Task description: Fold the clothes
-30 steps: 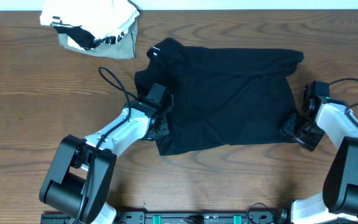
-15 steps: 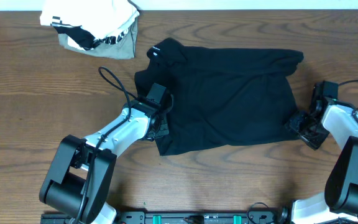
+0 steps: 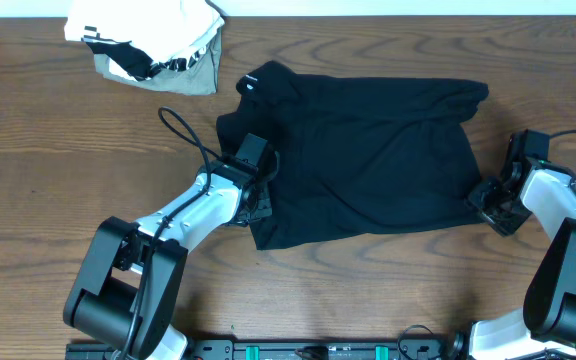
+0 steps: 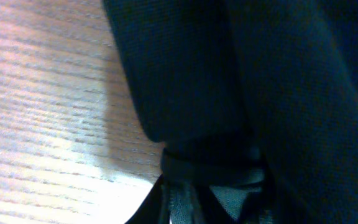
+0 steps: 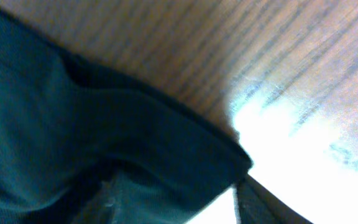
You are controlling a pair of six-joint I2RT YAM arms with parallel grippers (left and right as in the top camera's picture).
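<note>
Your right jaws (image 3: pixel 487 196) have slid a little outward along the bench (image 3: pixel 58 190) over the last second, away from the middle of the black garment (image 3: pixel 368 160), and they are narrowing as they go. The garment itself has not shifted: it lies spread flat between your two sets of jaws, collar and white tag on the far side from both. Your left jaws (image 3: pixel 260 207) have not moved from its near left corner. So I judge both arms are settling their holds on the two near corners, and no fold has started.

Your left jaws look pressed together on the cloth. In the left wrist view, a rolled edge of black fabric runs straight into them, with bare bench to one side.

Your right jaws stand partly spread with the garment's right edge lying between them. You cannot tell from the right wrist view whether they bite it yet, so check that before lifting.
</note>
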